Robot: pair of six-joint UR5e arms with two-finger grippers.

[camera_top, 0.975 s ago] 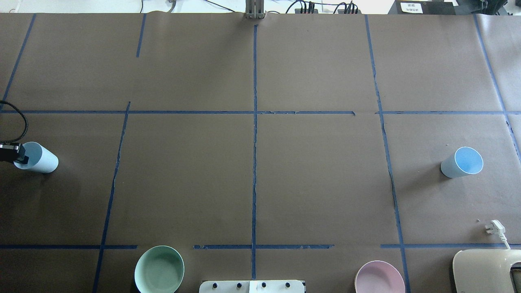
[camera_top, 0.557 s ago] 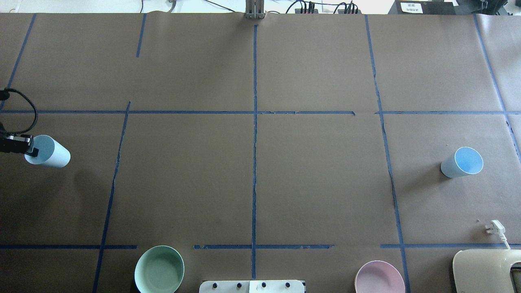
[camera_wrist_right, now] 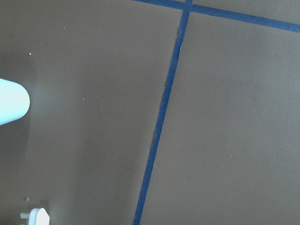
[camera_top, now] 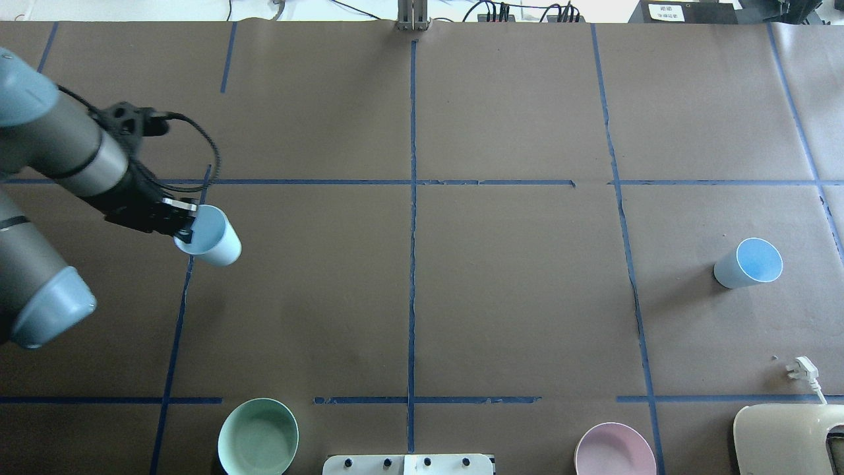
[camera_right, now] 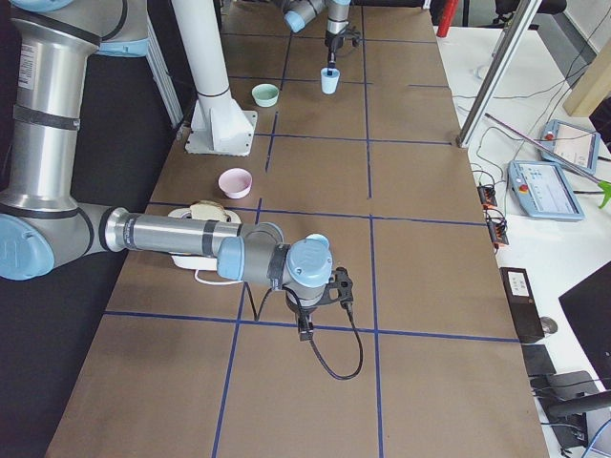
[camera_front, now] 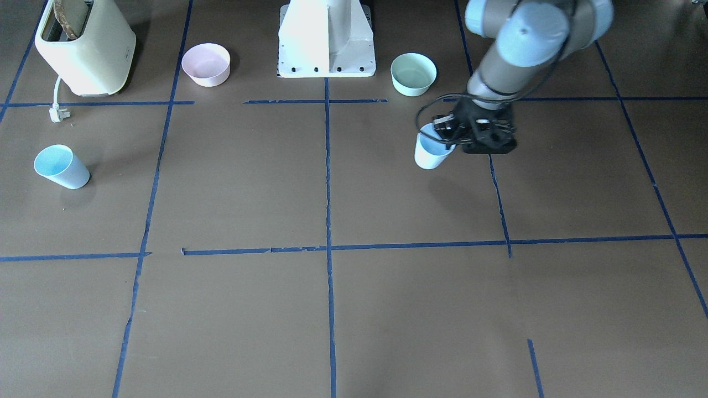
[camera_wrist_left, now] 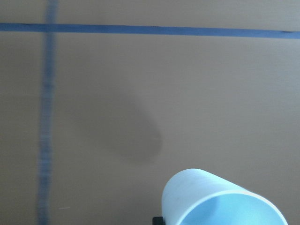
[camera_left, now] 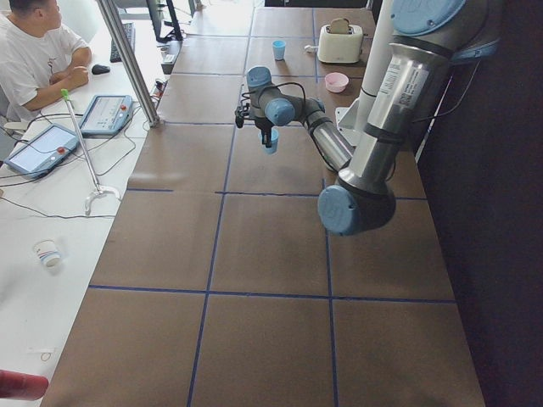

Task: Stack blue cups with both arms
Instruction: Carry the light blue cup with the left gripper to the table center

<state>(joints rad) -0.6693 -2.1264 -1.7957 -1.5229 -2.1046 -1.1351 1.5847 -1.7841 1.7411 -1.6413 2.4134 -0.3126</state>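
Note:
One pale blue cup point(camera_top: 212, 239) hangs tilted above the table in my left gripper point(camera_top: 186, 229), which is shut on its rim. It also shows in the front view point(camera_front: 430, 150), the left side view point(camera_left: 270, 142) and the left wrist view point(camera_wrist_left: 220, 199), with its shadow on the paper below. The second blue cup point(camera_top: 748, 264) stands alone at the table's right, also in the front view point(camera_front: 58, 166); its base shows in the right wrist view point(camera_wrist_right: 11, 108). My right gripper point(camera_right: 305, 327) shows only in the right side view, near that cup; I cannot tell whether it is open or closed.
A mint-green bowl point(camera_top: 258, 437) and a pink bowl point(camera_top: 614, 452) stand on either side of the white pedestal base point(camera_top: 409, 464). A cream toaster point(camera_top: 788, 439) with its white plug point(camera_top: 804, 369) is at the near right. Blue tape lines cross the brown paper.
My left arm has swung in from the table's left edge towards the middle, carrying the blue cup to the right and a little farther away. The second cup has not moved.

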